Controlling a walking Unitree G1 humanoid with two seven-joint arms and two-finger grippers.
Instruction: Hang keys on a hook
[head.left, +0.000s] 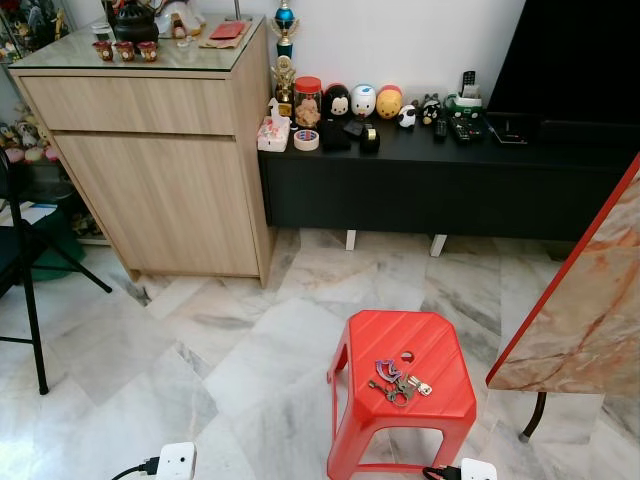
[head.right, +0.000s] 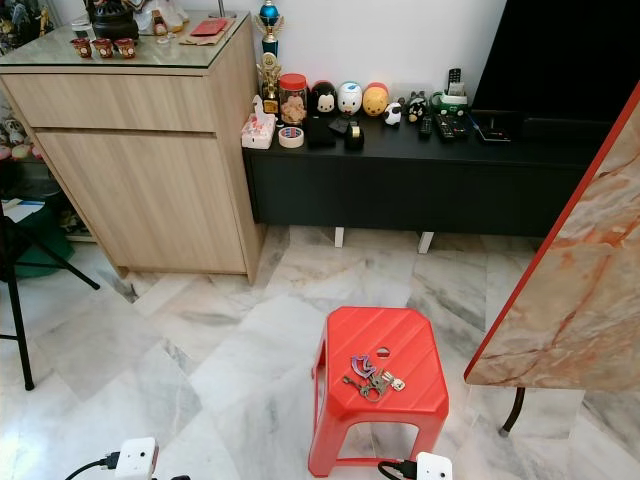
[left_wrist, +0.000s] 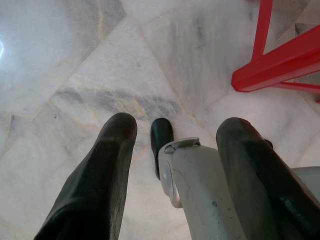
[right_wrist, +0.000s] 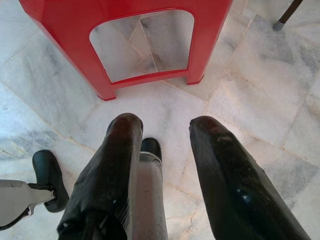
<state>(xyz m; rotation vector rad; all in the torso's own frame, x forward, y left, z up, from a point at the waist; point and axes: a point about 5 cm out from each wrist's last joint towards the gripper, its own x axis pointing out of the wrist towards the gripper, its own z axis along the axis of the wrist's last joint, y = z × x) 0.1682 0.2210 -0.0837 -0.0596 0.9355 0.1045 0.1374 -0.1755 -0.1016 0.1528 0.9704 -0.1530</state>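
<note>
both grippers — left gripper (left_wrist: 170, 150) and right gripper (right_wrist: 165, 145) — hang low with fingers spread and empty, since the keys (head.left: 398, 381) lie on the red stool (head.left: 440, 400) just ahead, not yet picked up.

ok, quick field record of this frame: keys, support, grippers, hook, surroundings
keys: bunch of keys lying on the seat top, near its middle
support: red plastic stool on the marble floor
left gripper: open, hanging over the floor beside the stool
right gripper: open, low, pointing at the stool's base
hook: none made out
surroundings: wooden cabinet, black TV console with figurines
</note>
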